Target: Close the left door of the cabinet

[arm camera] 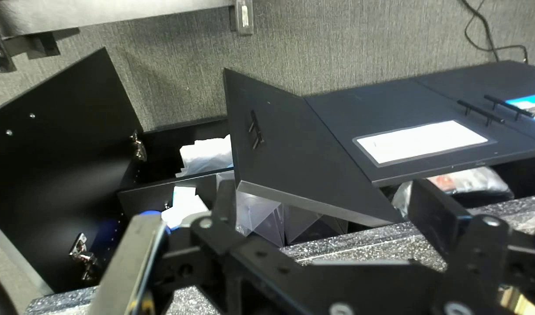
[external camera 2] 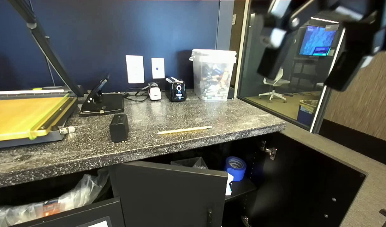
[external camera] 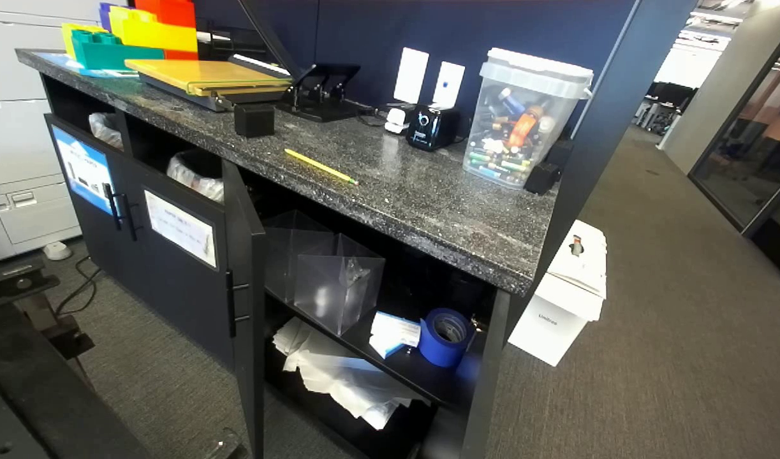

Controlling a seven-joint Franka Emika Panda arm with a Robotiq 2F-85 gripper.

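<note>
Fingers of our gripper are standing wide apart with nothing between them, and we are holding them in mid-air, higher than the granite top and touching nothing. Below them, the left door of the cabinet is standing partly open, its outer face and handle showing in the wrist view. We are judging this to be the approach, with the push not yet begun. Next, we are probably needing to bring the fingers down past the granite top's front edge, outside the door's handle face, and to press near its free edge so that it is swinging inward; a glancing push could be slipping off, so we are favouring drawing the fingers together first. Lower than the fingers too, the right door is standing wide open and a roll of blue tape is resting inside the cabinet. Beneath the fingers' level, the granite top is carrying a pencil, a small black block, a lidded clear tub and a yellow paper trimmer. Well away from the fingers, a white box is sitting on grey carpet, and a screen is glowing beyond the glass.
</note>
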